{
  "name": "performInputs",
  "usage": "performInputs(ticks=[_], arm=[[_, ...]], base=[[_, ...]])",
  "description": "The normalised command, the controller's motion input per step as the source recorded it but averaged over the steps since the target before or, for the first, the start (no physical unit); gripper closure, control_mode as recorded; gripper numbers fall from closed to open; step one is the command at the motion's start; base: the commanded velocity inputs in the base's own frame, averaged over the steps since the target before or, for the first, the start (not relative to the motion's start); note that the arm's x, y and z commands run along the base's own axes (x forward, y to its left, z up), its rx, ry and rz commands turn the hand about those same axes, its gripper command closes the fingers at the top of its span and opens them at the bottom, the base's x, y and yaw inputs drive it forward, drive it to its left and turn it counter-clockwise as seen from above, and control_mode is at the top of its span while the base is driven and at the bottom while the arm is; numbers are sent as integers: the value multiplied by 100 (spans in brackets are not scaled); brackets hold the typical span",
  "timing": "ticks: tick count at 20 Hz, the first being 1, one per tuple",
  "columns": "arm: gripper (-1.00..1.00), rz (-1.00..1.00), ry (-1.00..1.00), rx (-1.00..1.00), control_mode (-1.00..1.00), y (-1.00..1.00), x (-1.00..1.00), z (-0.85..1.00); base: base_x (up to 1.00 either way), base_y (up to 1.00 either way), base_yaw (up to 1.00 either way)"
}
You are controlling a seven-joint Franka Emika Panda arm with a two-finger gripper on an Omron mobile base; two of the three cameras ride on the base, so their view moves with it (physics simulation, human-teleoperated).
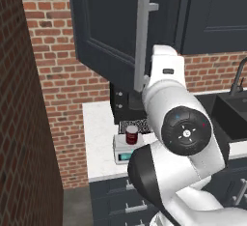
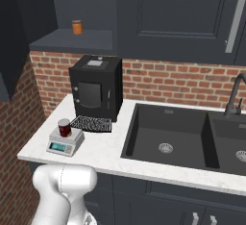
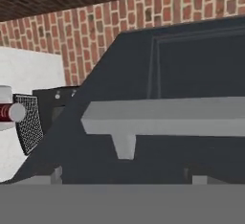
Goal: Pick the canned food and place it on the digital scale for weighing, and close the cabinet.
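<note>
1. In the left base view, you have the canned food (image 1: 131, 134) standing upright on the digital scale (image 1: 123, 151), which sits close to the front edge of the white surface (image 1: 99, 138). The cabinet (image 1: 103, 22) door hangs open, swung out over that surface, its long handle (image 1: 142, 41) just ahead of the arm's upper link. A brick wall (image 1: 24, 123) closes your left side; the black mat (image 1: 135, 124) lies just behind the scale.

2. In the right base view, you see the can (image 2: 64, 127) on the scale (image 2: 66, 141) near the surface's left front corner, with the mat (image 2: 91, 123) and the black box appliance (image 2: 95, 89) behind it. The sink (image 2: 166, 135) takes up the middle, leaving a bare strip of surface (image 2: 108, 147) between scale and basin. An orange item (image 2: 77, 27) stands on the open cabinet's shelf (image 2: 72, 41).

3. In the hand view, the door's handle (image 3: 162, 117) runs across right in front of you, the panel (image 3: 196, 65) behind it. The can (image 3: 9, 113) shows at the far left edge. Your jaws stand wide apart, holding nothing.
</note>
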Motion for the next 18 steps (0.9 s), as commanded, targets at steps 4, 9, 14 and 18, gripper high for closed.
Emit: performInputs(ticks=[4,9,14,18], arm=[[-100,-6,11,1,-100,-82,76,0],[-100,-1,2,6,-100,-98,51,0],[-100,0,-2,7,-100,-76,39,0],[-100,0,-10,7,-100,-56,34,0]], base=[[0,0,0],[0,0,0],[0,0,0],[0,0,0]])
